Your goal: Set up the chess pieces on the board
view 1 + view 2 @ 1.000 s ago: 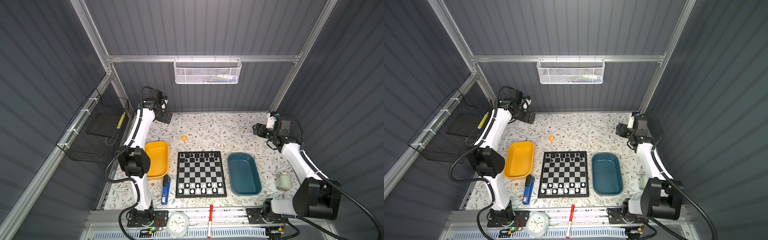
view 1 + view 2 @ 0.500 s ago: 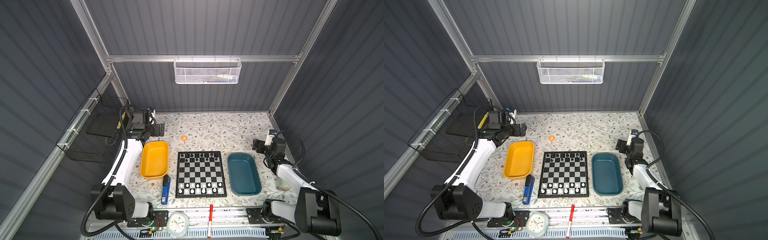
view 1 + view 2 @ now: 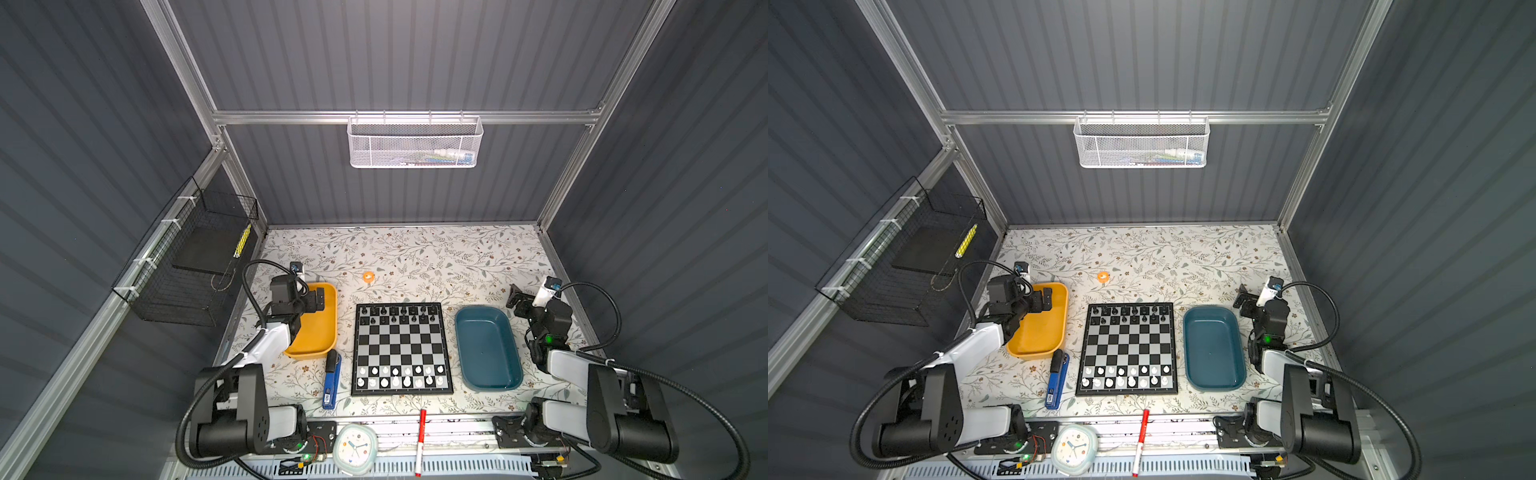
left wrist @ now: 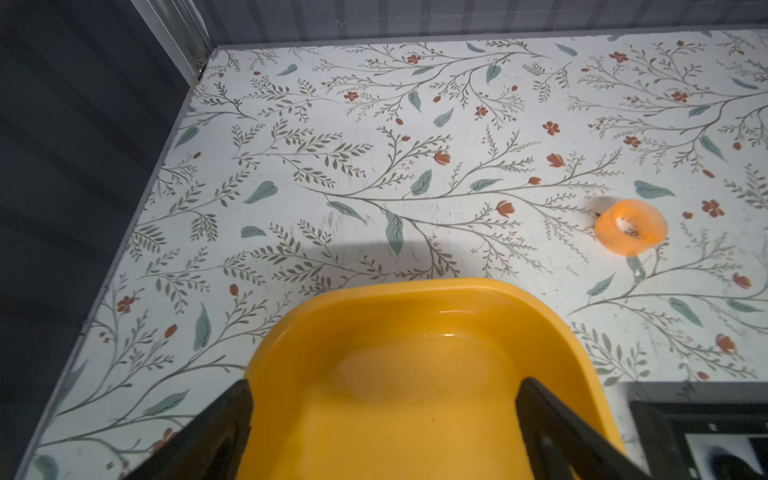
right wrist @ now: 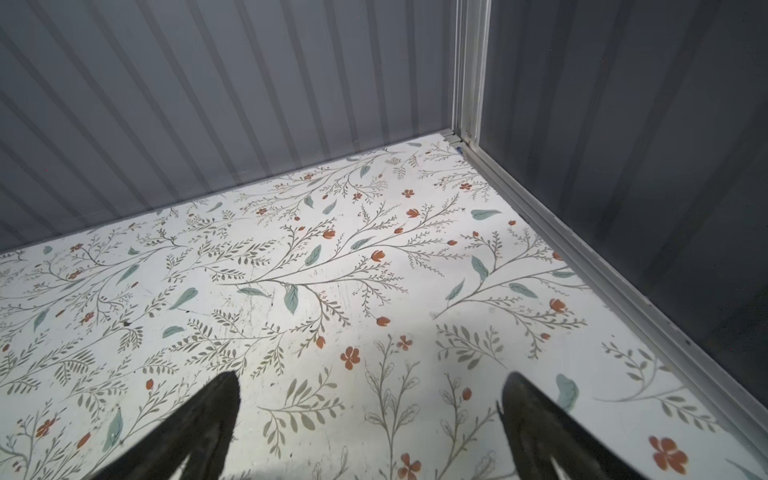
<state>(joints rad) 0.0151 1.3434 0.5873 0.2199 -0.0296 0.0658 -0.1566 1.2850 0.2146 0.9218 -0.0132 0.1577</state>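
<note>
at lower left in a top view, left gripper (image 3: 318, 300) hangs over the yellow tray (image 3: 318, 338), jaws wide apart, holding nothing. centre: board (image 3: 402, 348) lies flat, black chess pieces (image 3: 399, 314) on its upper rows, white chess pieces (image 3: 401, 376) on its lower rows. right of the teal tray (image 3: 486, 353): right gripper (image 3: 518, 297), jaws wide apart, empty.

Shows board (image 3: 402, 345) between left tray (image 3: 318, 332) and right tray (image 3: 486, 349), pieces (image 3: 395, 380) on its far and near rows, stapler (image 3: 331, 380) just left, ring (image 3: 368, 276) behind.
</note>
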